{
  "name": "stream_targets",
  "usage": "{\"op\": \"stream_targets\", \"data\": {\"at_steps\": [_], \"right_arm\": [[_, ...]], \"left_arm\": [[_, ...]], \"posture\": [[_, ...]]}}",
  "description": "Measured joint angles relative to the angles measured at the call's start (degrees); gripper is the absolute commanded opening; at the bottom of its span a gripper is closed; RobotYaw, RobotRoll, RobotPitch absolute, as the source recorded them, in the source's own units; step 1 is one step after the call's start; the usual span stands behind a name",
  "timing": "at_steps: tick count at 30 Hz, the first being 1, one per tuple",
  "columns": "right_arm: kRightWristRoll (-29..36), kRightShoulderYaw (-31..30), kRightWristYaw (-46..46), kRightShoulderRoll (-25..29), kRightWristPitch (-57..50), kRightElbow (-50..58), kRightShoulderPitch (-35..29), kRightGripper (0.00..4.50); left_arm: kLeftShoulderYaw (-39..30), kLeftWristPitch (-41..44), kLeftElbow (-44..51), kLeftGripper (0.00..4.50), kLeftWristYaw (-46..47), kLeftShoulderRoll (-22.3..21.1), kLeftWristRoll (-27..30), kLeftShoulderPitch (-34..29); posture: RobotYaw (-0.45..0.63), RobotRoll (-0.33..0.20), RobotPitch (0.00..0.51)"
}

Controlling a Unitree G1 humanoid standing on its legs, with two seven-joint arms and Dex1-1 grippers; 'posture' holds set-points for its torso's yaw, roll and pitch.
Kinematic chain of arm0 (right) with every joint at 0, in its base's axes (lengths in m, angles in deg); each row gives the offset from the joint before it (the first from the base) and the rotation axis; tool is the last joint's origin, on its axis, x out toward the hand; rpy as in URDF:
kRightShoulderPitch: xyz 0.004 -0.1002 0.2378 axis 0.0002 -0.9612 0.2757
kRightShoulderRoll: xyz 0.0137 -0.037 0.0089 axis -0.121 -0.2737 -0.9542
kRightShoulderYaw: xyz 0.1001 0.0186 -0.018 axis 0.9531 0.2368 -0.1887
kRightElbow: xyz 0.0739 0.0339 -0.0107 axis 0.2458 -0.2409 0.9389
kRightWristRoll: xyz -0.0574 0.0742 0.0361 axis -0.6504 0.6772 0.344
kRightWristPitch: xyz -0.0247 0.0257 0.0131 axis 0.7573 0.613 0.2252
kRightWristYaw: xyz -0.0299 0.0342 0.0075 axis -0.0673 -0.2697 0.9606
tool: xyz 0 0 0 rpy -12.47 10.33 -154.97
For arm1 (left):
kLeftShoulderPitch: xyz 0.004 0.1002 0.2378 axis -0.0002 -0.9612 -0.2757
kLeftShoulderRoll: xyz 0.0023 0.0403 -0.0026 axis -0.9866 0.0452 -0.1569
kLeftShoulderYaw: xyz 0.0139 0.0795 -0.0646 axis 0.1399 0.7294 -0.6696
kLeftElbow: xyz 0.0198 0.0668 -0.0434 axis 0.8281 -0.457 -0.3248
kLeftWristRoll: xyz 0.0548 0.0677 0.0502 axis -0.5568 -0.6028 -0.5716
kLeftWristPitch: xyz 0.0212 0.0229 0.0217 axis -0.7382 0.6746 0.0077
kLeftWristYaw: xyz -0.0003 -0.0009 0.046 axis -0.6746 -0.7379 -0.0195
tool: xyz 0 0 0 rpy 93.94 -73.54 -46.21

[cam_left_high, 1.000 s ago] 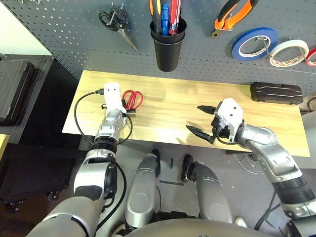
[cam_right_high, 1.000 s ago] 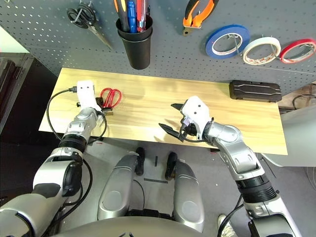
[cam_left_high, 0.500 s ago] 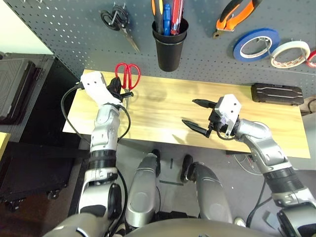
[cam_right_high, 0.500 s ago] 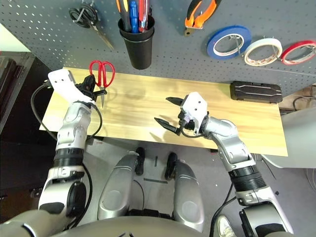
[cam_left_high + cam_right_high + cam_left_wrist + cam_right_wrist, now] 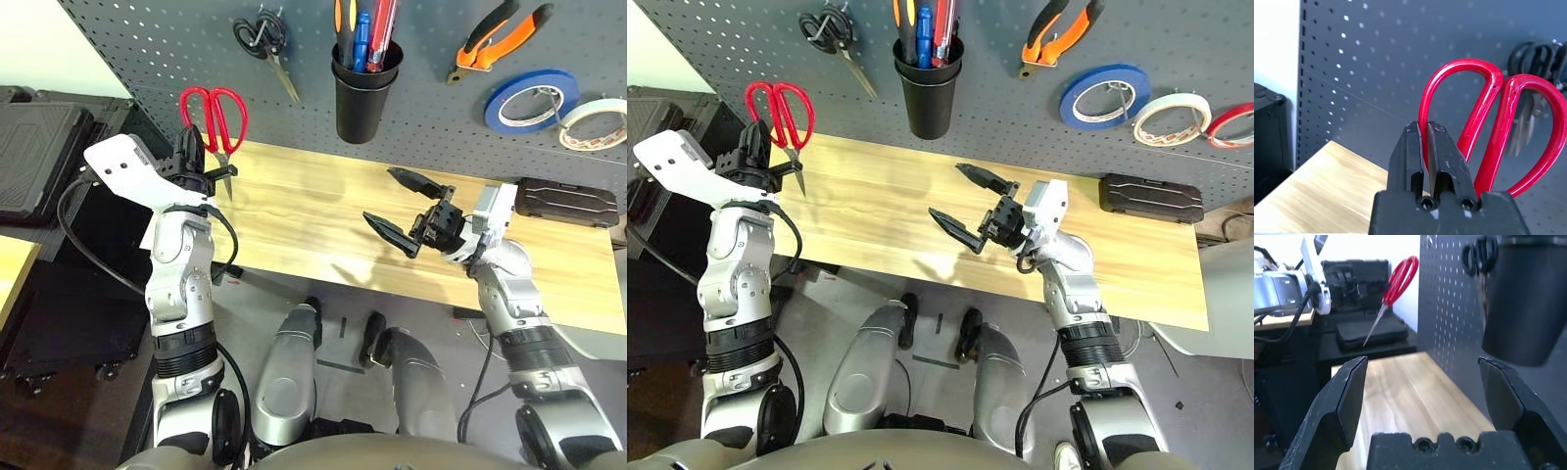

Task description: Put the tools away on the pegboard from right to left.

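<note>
Scissors (image 5: 217, 117) in left end effector (image 5: 193, 166), above table (image 5: 294, 225) left end, before pegboard (image 5: 147, 49); cup (image 5: 362, 93) to right.

- The two head cameras looked forward and down from above the wooden table (image 5: 323, 211), facing the pegboard (image 5: 411, 147) along its far edge. Both took in the same scene, slightly offset sideways.
- The left wrist camera sat very close behind the left gripper (image 5: 1426, 147), looking along its fingers at the red-handled scissors (image 5: 1498, 122), the pegboard behind and the table's left corner.
- The right wrist camera looked along the right gripper (image 5: 1422, 382) across the table toward its left end, the pegboard at one side. It shared the red-handled scissors with the head views.
</note>
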Motion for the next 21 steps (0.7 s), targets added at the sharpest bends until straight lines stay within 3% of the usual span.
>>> {"op": "stream_targets", "data": {"at_steps": [11,21], "right_arm": [[-0.2,0.0,0.9,-1.6,5.9,-5.0,1.6,4.50],[-0.5,-0.1,-0.1,-2.5,8.0,-6.5,2.7,4.50]], "left_arm": [[-0.4,4.9,4.6,0.02,-2.0,-3.4,6.6,5.3],[2.0,5.8,-1.2,0.02,-5.5,-3.0,7.9,10.6]], "posture": [[0.35,0.000,0.231],[0.33,0.000,0.228]]}}
